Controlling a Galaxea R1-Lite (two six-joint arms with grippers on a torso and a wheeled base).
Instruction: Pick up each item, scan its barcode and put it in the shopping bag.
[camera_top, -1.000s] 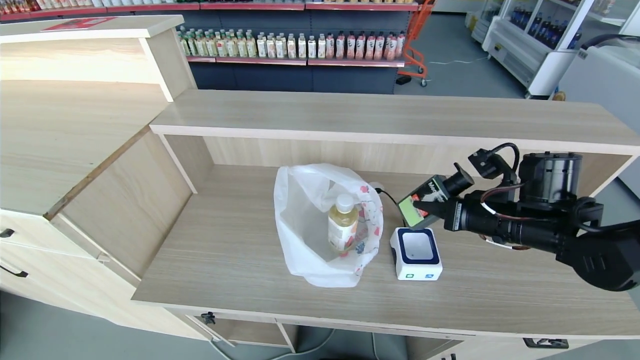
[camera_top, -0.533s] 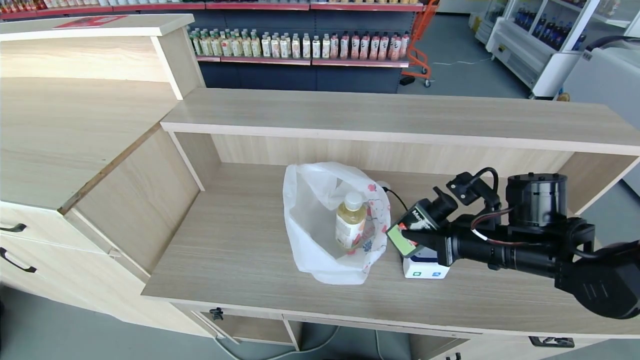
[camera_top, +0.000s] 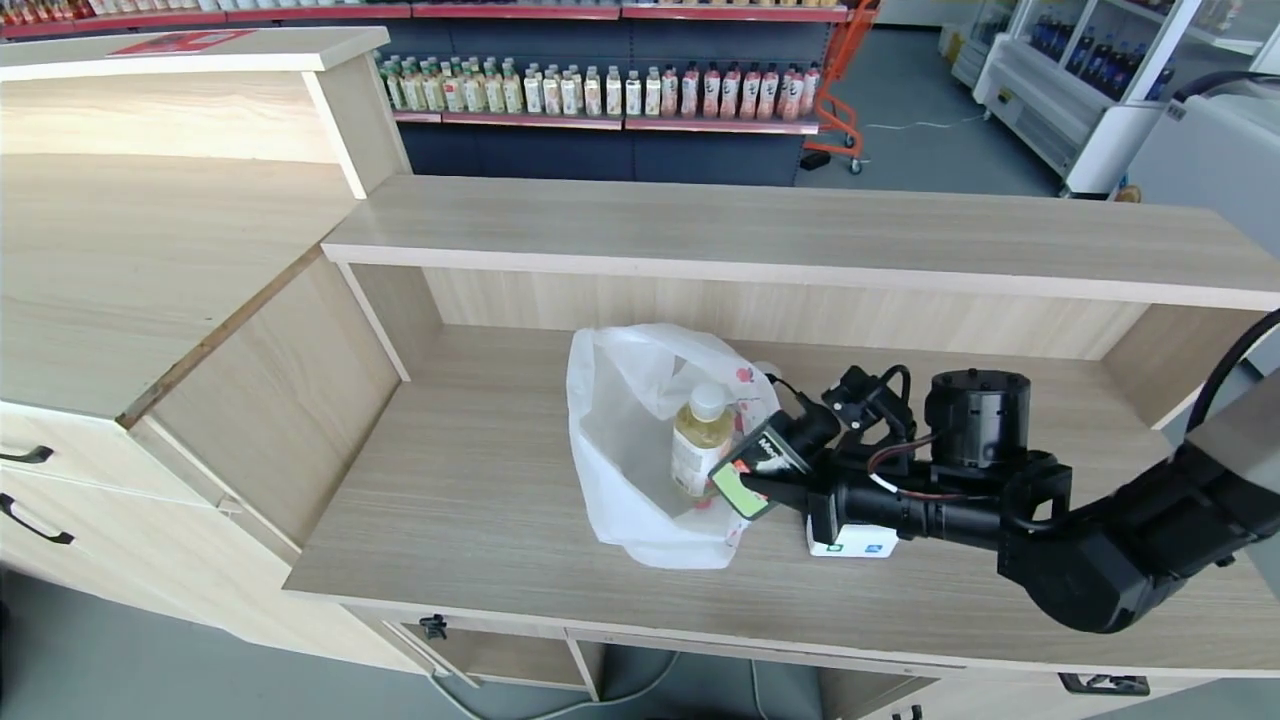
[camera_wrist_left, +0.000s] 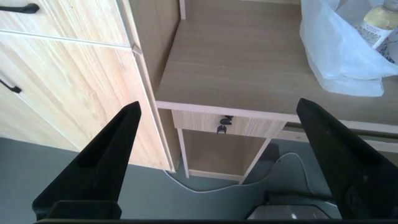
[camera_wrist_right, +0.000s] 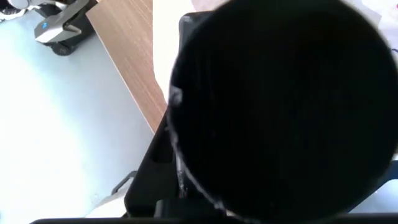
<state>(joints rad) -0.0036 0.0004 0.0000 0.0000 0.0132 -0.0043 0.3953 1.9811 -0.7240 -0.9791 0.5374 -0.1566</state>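
Observation:
My right gripper (camera_top: 778, 462) is shut on a small dark bottle with a green end (camera_top: 740, 488), held just above the counter at the right rim of the white shopping bag (camera_top: 630, 450). The bag stands open on the counter, and a yellow drink bottle (camera_top: 698, 440) with a white cap stands upright inside it. In the right wrist view the dark bottle (camera_wrist_right: 280, 106) sits close against the lens. The white barcode scanner (camera_top: 850, 541) lies on the counter under my right arm, mostly covered. My left gripper (camera_wrist_left: 217, 109) is open, raised beside the counter's front left corner, holding nothing.
A raised wooden ledge (camera_top: 800, 230) runs along the back of the counter (camera_top: 480, 500), and a taller cabinet (camera_top: 150, 270) stands to the left. A black cable (camera_top: 785, 385) runs behind the bag. A drawer with a key (camera_wrist_left: 222, 124) sits under the counter's front edge.
My right arm has carried the dark bottle leftward from above the scanner to the bag's right rim. The head camera shifted early on. Bag and yellow bottle have not moved.

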